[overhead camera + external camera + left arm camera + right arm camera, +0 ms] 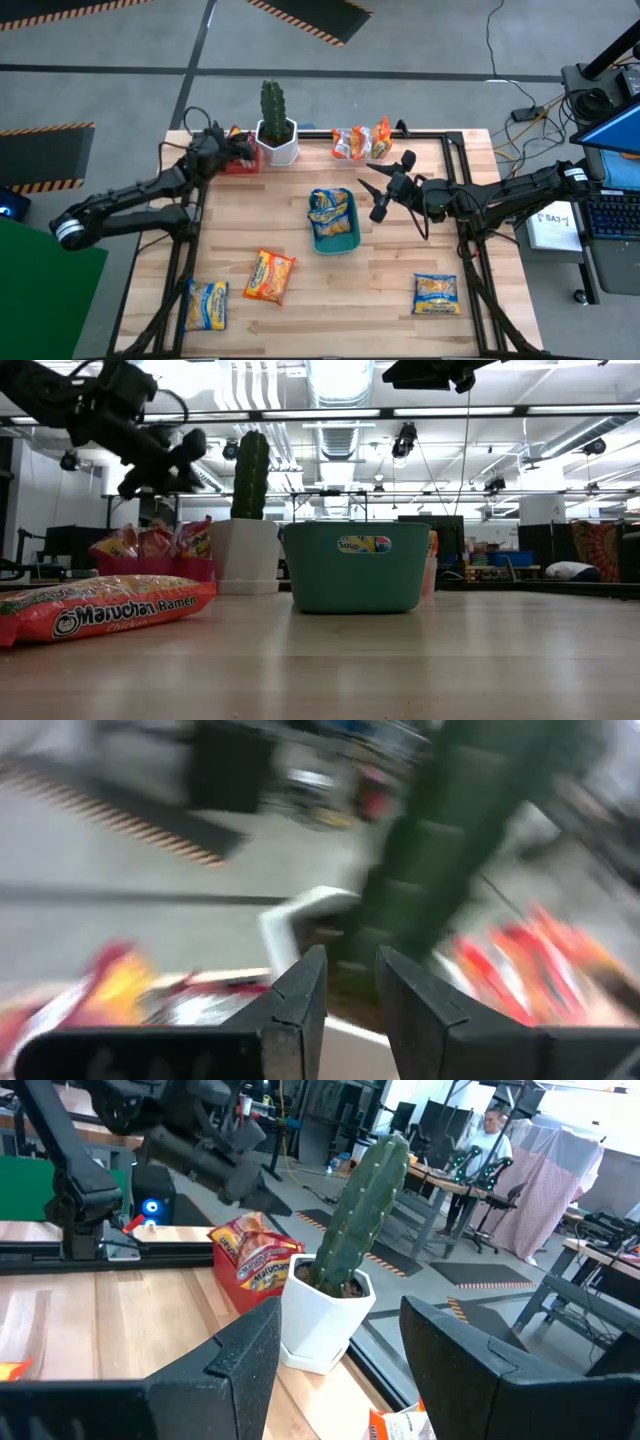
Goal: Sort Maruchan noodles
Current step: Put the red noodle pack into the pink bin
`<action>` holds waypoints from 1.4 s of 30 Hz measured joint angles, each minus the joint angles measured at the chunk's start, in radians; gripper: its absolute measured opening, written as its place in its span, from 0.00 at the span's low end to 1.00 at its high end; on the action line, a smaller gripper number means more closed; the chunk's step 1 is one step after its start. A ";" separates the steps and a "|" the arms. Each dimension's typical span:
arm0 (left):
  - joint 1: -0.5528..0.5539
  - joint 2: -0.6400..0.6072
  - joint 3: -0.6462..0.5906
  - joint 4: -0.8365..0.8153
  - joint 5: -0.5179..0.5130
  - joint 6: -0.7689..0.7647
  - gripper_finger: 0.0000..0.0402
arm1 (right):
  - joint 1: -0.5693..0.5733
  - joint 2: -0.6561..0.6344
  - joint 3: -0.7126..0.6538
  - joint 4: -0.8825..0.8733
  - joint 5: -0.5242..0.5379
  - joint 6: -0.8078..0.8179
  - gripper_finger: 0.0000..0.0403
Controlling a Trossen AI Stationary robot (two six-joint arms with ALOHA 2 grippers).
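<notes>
Left tool [350, 985] parted, empty; blurred cactus [440, 840], perhaps packets [520, 960] beyond

The left arm reaches from the table's 9 o'clock side toward 11 o'clock, raised above the surface. The left gripper [243, 148] is at its tip, fingers [300, 995] a narrow gap apart with nothing between them. The right arm stretches in from 3 o'clock toward the centre, also raised, and the right gripper [392, 185] has its fingers [240, 1355] about half open and empty.
</notes>
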 joint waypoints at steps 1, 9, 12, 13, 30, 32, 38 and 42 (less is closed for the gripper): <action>-0.005 0.003 0.012 -0.003 0.062 0.073 0.18 | 0.000 0.000 0.000 0.000 0.000 0.000 0.48; -0.008 0.084 0.059 -0.240 0.143 0.296 0.05 | 0.000 0.000 0.000 0.000 0.000 -0.002 0.48; 0.009 0.126 0.056 -0.239 0.122 0.278 0.01 | 0.000 0.000 0.000 0.001 0.000 -0.003 0.48; 0.014 0.141 0.058 -0.239 0.091 0.275 0.01 | 0.000 0.000 0.000 0.000 0.000 -0.003 0.48; 0.080 0.373 0.140 -0.236 -0.145 0.363 0.00 | 0.000 0.000 0.000 0.000 0.000 -0.018 0.48; 0.081 0.402 0.136 -0.235 -0.144 0.358 0.00 | 0.000 0.000 0.000 0.000 0.000 -0.017 0.48; 0.089 0.472 0.135 -0.233 -0.145 0.331 0.00 | 0.000 0.000 0.000 0.000 0.000 -0.017 0.48; 0.089 0.484 0.151 -0.242 -0.144 0.333 0.00 | 0.000 0.000 0.000 0.000 0.000 -0.017 0.48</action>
